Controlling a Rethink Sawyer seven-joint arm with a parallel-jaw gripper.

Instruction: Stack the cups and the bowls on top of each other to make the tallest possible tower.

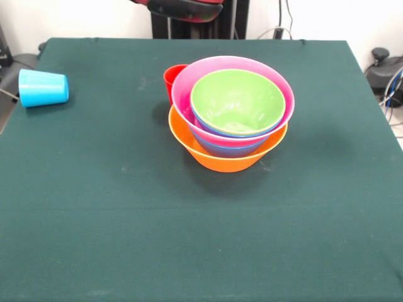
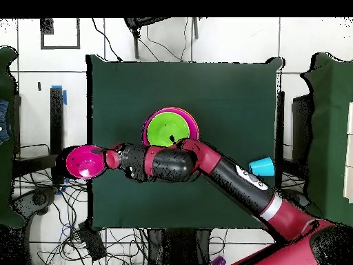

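**A:** Front view, item one?

**B:** Tower (image 1: 230, 123), one. It stands on the tabletop (image 1: 189, 251) about midway between the left and right edges, a little toward the far edge. The base is the orange bowl (image 1: 223, 160). Nested in it you have a blue bowl (image 1: 230, 150), then the pink bowl (image 1: 189, 85), then the lime green bowl (image 1: 236, 100) on top, with a thin blue rim showing just under the green one.

**A:** Cups in that view?

**B:** Two. The red cup (image 1: 171, 78) is upright, tucked behind the tower on its far left side; you cannot tell whether it touches. The light blue cup (image 1: 43, 88) lies on its side at the left edge near the far left corner, wider end toward that edge, well apart from the tower.

**A:** Robot?

**B:** You see only a red and black part of the arm (image 1: 182, 7) at the top. The pincer does not show here.

**A:** Overhead view?

**B:** The tower (image 2: 171, 128) is near the tabletop's middle, green bowl uppermost, pink rim around it. The arm (image 2: 220, 169) lies across the tabletop, its body passing just beside the tower. The gripper (image 2: 110, 159) is at the left edge. A second pink bowl (image 2: 84, 163), mouth up, sits at its tip, out past that edge. The pincer is clamped on it. The light blue cup (image 2: 262, 166) is at the right edge, beside the arm
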